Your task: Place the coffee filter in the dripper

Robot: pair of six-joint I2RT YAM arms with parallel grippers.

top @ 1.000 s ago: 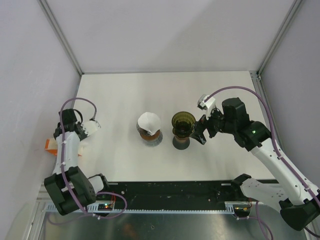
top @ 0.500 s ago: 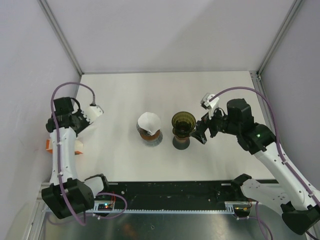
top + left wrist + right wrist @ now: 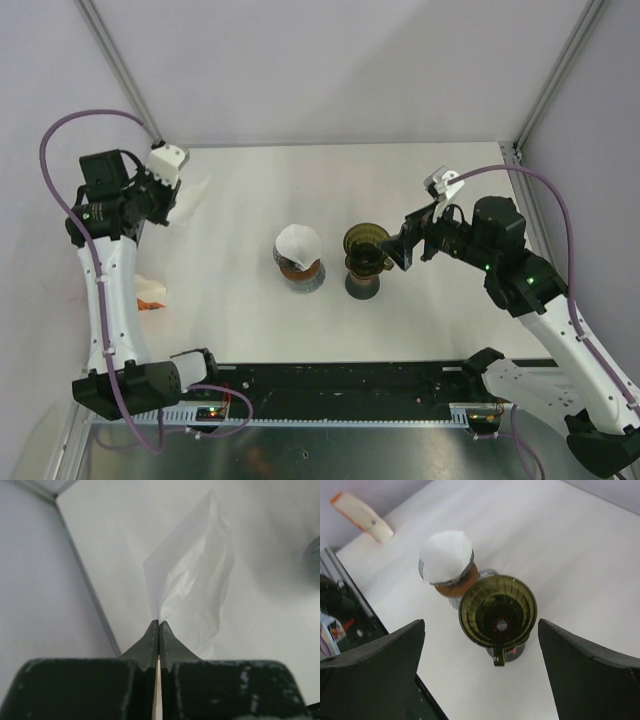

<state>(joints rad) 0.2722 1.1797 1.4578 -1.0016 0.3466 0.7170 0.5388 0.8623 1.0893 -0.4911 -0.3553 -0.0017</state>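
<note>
The olive-green dripper [image 3: 367, 245] stands on its dark base mid-table; it also shows from above in the right wrist view [image 3: 497, 611], and its cone holds nothing. My left gripper [image 3: 159, 624] is shut on the corner of a white paper coffee filter [image 3: 195, 585], which hangs in the air. In the top view the left gripper [image 3: 160, 200] is high over the table's far left, well away from the dripper. My right gripper [image 3: 481, 625] is open and empty, and hovers above the dripper's right side [image 3: 397, 248].
A white filter [image 3: 298, 243] sits in a glass coffee maker with a brown collar just left of the dripper, also seen in the right wrist view [image 3: 446, 555]. An orange-and-cream object [image 3: 150, 290] lies at the table's left edge. Frame posts stand at the back corners.
My left arm has risen and swung back toward the far left corner with the filter in its jaws. My right gripper has lifted.
</note>
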